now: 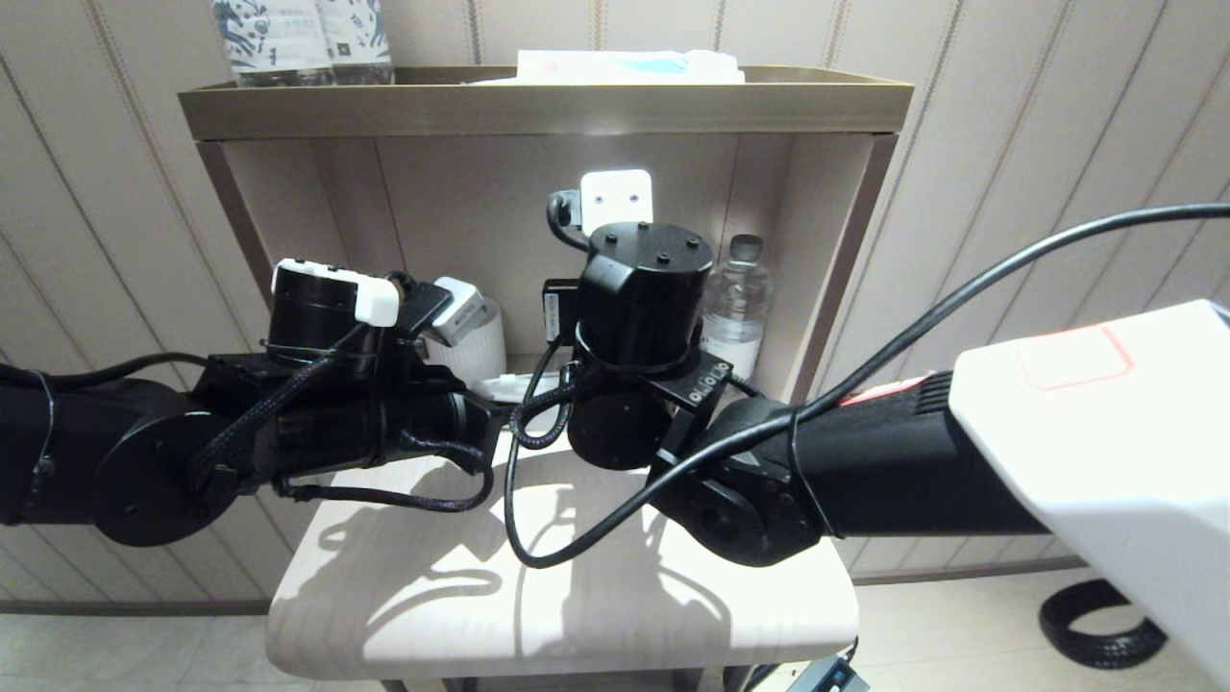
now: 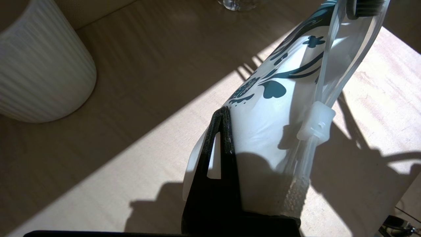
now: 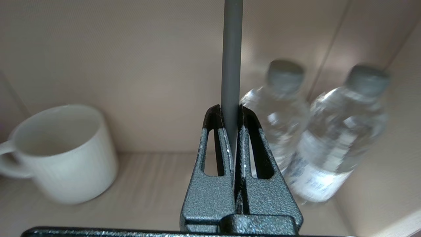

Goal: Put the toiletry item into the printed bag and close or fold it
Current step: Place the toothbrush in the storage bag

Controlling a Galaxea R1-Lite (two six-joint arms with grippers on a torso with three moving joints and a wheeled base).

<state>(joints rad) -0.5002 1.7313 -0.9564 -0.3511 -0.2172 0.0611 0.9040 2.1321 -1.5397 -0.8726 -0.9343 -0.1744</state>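
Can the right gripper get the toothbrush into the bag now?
Probably yes: the right gripper grips the toothbrush, its head at the open mouth of the bag the left gripper holds; nothing looks in the way.

Black arms (image 1: 288, 423), white forearm shell (image 1: 1105, 432)

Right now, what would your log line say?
left gripper: shut on printed bag | right gripper: shut on toothbrush | toothbrush head at bag mouth

Head high, looking down; wrists close, share mug (image 3: 62, 151).
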